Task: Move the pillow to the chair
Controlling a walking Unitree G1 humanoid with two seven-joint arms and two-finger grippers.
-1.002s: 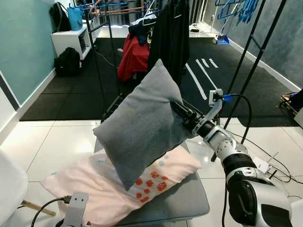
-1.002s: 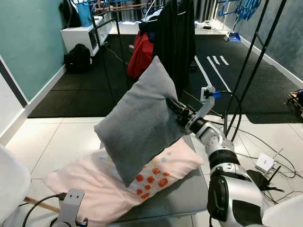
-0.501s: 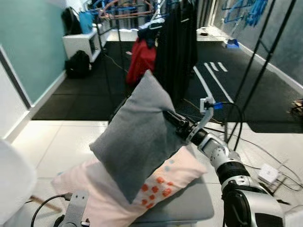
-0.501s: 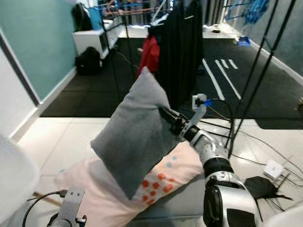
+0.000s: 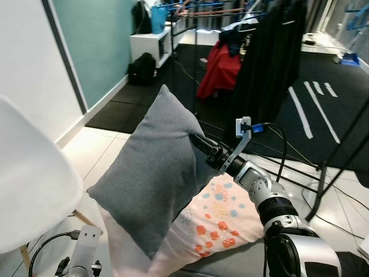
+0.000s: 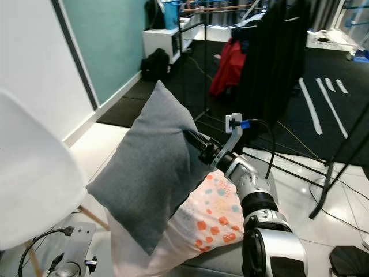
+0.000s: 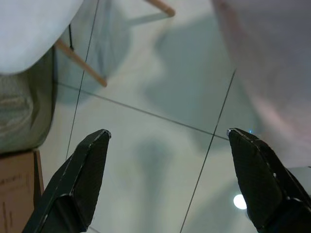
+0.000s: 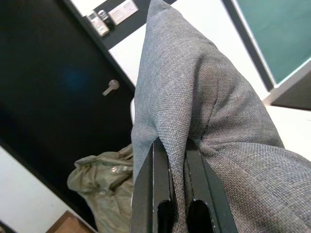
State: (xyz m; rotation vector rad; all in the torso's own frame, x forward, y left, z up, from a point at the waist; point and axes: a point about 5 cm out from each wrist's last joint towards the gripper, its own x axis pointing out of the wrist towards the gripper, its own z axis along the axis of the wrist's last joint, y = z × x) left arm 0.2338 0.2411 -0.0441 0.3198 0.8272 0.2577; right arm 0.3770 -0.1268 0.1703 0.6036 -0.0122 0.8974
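White plastic, the chair (image 5: 29, 184) is sitting at the left, its seat not yet holding anything. Below, the left gripper (image 7: 167, 179) is hanging idle over floor tiles, fingers spread wide. In the middle, the grey pillow (image 5: 153, 173) is hanging in the air above a pink patterned pillow (image 5: 216, 222). The right gripper (image 8: 171, 194) is pinching its edge, so lifting looks done; placing remains.

White chair (image 5: 29, 190) cut by frame edge

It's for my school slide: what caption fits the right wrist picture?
Right claw pinching a fold of the grey pillow.
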